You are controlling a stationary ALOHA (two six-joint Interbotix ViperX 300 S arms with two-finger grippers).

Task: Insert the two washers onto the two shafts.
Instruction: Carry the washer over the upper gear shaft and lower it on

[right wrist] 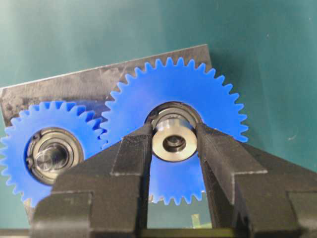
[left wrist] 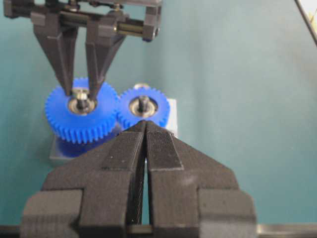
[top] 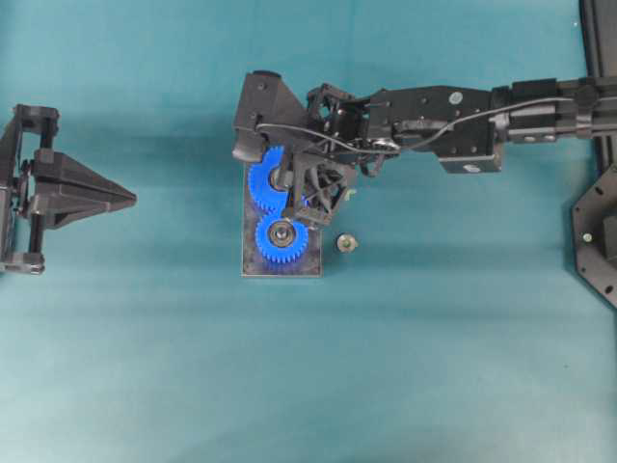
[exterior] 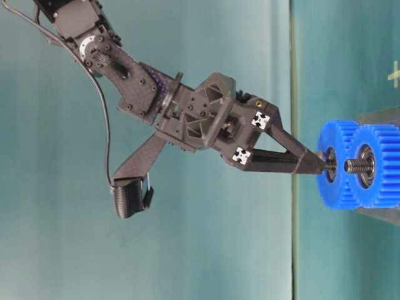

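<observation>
Right gripper clamped on the washer, held over the larger blue gear; that gear's shaft is hidden behind the washer. Smaller blue gear cut off at frame edge. Left gripper closed, empty, well apart. Second small metal part on the table, too small to identify.

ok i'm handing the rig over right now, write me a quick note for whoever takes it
Right gripper: shut on the washer, held right over the centre of the larger blue gear, at its shaft.
Left gripper: shut, empty, parked away from the work and facing the gears.
Both gears sit meshed on the base plate; the smaller blue gear shows a bare shaft end. A second small metal part lies on the table beside the plate.
Done: washer picked up and brought to the shaft.
Left: likely push it fully on, release, back off. Seating cannot be told yet.
</observation>
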